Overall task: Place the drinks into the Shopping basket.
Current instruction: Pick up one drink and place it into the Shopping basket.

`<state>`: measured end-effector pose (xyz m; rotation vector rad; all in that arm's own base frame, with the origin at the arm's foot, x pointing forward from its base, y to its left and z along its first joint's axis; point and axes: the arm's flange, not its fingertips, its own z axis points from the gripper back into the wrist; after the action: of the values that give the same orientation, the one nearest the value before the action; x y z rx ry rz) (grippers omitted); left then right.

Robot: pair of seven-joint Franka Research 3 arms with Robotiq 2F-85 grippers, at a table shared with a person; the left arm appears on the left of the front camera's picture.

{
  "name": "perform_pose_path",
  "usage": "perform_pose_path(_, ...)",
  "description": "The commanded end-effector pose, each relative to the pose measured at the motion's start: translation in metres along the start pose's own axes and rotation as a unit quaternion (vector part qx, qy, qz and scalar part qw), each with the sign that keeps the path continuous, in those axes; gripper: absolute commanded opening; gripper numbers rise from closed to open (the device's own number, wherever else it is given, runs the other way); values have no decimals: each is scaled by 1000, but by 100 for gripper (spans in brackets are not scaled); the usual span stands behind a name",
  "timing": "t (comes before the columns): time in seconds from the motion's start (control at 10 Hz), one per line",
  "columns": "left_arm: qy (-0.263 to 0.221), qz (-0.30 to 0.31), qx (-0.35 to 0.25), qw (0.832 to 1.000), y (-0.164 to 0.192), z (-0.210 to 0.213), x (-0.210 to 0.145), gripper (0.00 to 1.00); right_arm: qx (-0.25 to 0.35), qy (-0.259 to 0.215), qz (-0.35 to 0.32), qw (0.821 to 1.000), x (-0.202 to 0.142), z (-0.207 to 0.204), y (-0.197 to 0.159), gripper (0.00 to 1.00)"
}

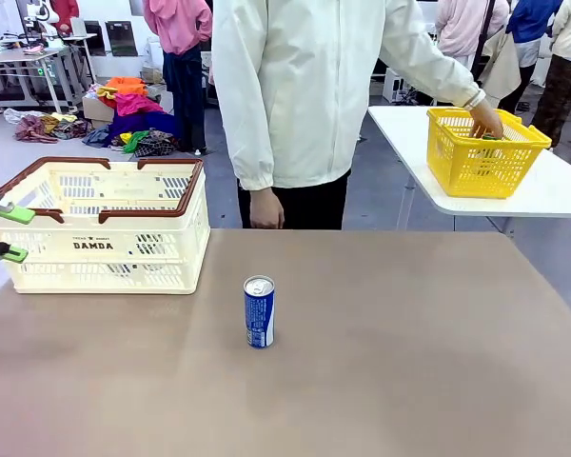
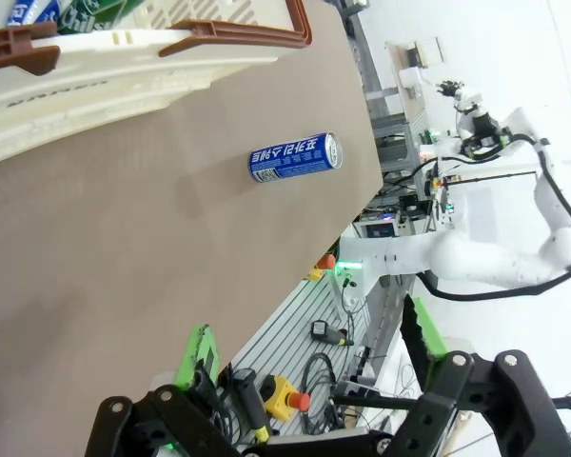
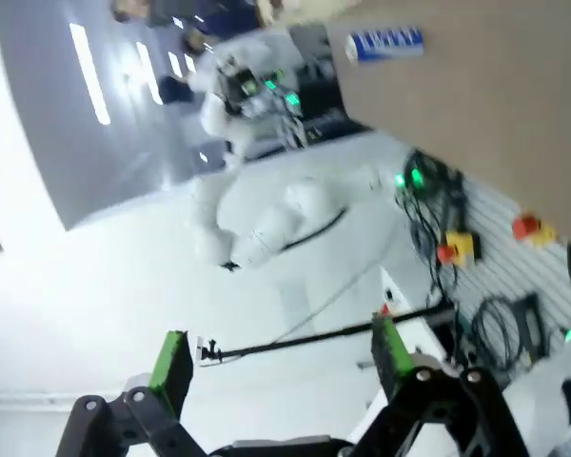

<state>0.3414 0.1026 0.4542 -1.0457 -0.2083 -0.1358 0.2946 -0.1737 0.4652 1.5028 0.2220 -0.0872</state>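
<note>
Hazard 1: the blue can (image 1: 259, 311) stands upright and alone on the brown table (image 1: 409, 362), near the Shopping basket (image 1: 105, 249) but apart from it; the can is slim, so a finger arriving off-centre would likely tip it, and a tipped can would roll.
Hazard 2: the basket wall is tall and its brown handles (image 1: 147, 210) lie folded along the rim; too low a lift could catch the can's base there.
Hazard 3: other cans (image 2: 95, 11) lie inside the basket; a release from height could strike them.
Hazard 4: the person's hand (image 1: 485, 119) is in the yellow basket (image 1: 476, 157) on the side table, well apart; if it came across, I would need to pause.

My left gripper (image 1: 2, 234) hangs at the basket's outer end, jaws spread wide, pads bare, grasping nothing.
My right gripper (image 3: 281, 362) is likewise released and empty, off the table's edge; its view is smeared, so the blue shape (image 3: 385, 44) on the table there is probably the same can.
</note>
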Motion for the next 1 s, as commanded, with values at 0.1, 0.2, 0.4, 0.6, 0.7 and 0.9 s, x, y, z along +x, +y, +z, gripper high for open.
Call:
perform_pose_path(0.1, 5, -4, 1, 1000, -1, 1, -3, 100, 0, 0, 0, 1000, 0, 0, 0, 100)
perform_pose_path(0.2, 5, -4, 1, 1000, -1, 1, -3, 100, 0, 0, 0, 1000, 0, 0, 0, 100)
perform_pose_path(0.4, 5, -4, 1, 1000, -1, 1, -3, 100, 0, 0, 0, 1000, 0, 0, 0, 100)
perform_pose_path(0.6, 5, -4, 1, 1000, -1, 1, -3, 100, 0, 0, 0, 1000, 0, 0, 0, 100)
perform_pose_path(0.7, 5, -4, 1, 1000, -1, 1, -3, 100, 0, 0, 0, 1000, 0, 0, 0, 100)
perform_pose_path(0.9, 23, 7, 44, 999, -35, -13, 11, 100, 0, 0, 0, 1000, 0, 0, 0, 100)
